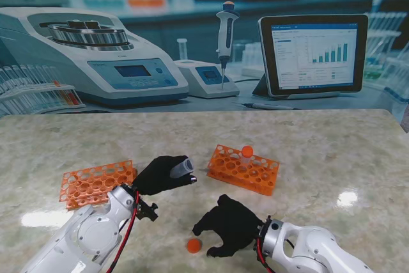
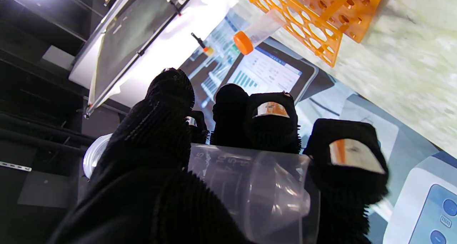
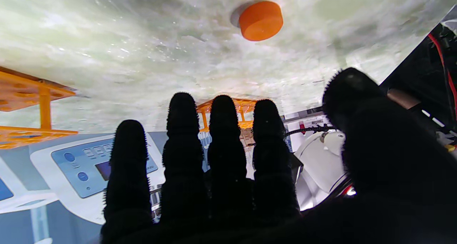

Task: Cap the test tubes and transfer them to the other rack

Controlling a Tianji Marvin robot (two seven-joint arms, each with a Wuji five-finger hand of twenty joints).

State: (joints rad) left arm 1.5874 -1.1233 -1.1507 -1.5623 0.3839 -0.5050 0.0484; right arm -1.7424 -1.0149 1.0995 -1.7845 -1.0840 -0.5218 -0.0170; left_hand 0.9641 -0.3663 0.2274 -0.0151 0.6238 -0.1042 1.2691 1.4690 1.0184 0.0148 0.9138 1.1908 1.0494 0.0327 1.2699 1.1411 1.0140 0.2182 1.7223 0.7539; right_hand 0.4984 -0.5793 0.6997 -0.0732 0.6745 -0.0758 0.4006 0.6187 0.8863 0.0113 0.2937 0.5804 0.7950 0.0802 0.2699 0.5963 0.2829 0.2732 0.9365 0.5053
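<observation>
Marble-patterned desk [image 1: 319, 151] carries two orange racks: the left rack [image 1: 96, 183] holds nothing, the right rack [image 1: 244, 169] holds one capped test tube [image 1: 246, 153]. Left hand [image 1: 160, 174] grips an uncapped clear test tube [image 1: 181, 167] above the desk between the racks. Right hand [image 1: 228, 225] hovers with fingers spread, holding nothing, beside a loose orange cap [image 1: 193, 245] on the desk.

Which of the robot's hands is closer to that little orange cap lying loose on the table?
The right hand. It hovers open just beside the orange cap, fingers spread toward it. The left hand is farther off, beyond the cap, shut on a clear tube.
</observation>
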